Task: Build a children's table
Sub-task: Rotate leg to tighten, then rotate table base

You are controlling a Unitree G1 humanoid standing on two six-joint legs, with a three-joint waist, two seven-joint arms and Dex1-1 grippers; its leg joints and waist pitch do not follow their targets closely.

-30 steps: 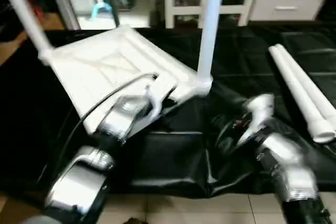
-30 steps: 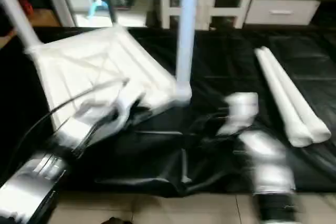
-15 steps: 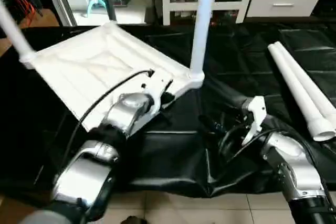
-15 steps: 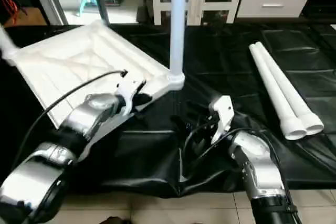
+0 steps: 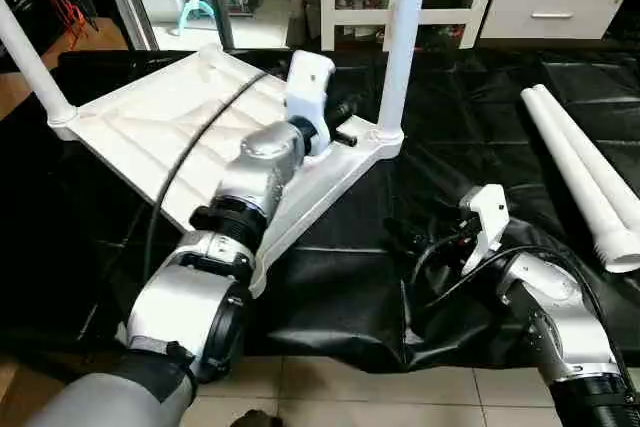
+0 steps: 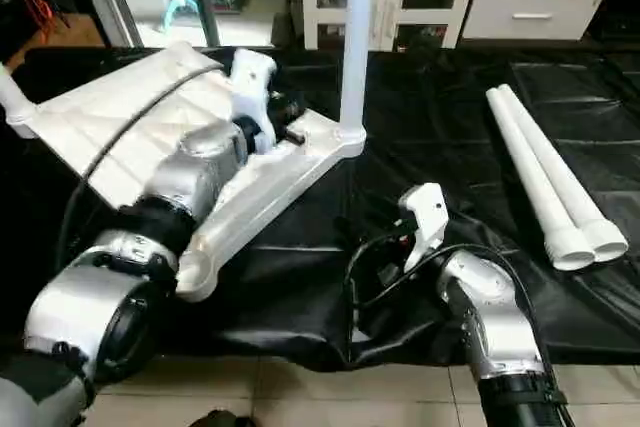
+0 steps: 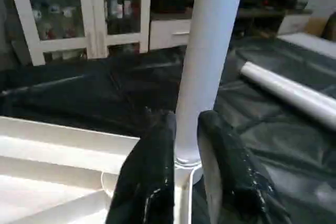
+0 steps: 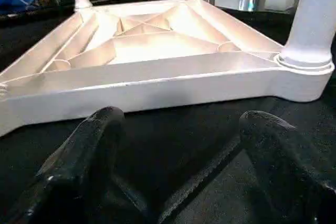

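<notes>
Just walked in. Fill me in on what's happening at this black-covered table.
A humanoid robot is assembling a children's table. The white tabletop lies ribbed underside up on the black sheet, with two legs already standing in corner sockets. The left tool has its fingers slightly open, short of the upright leg near its socket. The right tool is open and empty, low over the sheet facing the tabletop's edge. Two loose legs lie to the right.

upright leg (image 5: 400,37) stands beyond the left hand (image 7: 185,145) — bare black sheet (image 5: 470,127) beside it

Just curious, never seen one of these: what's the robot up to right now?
Left gripper slightly open, short of fitted leg. Right gripper open, empty, facing tabletop. Two legs loose on right. Nothing in the way.
</notes>
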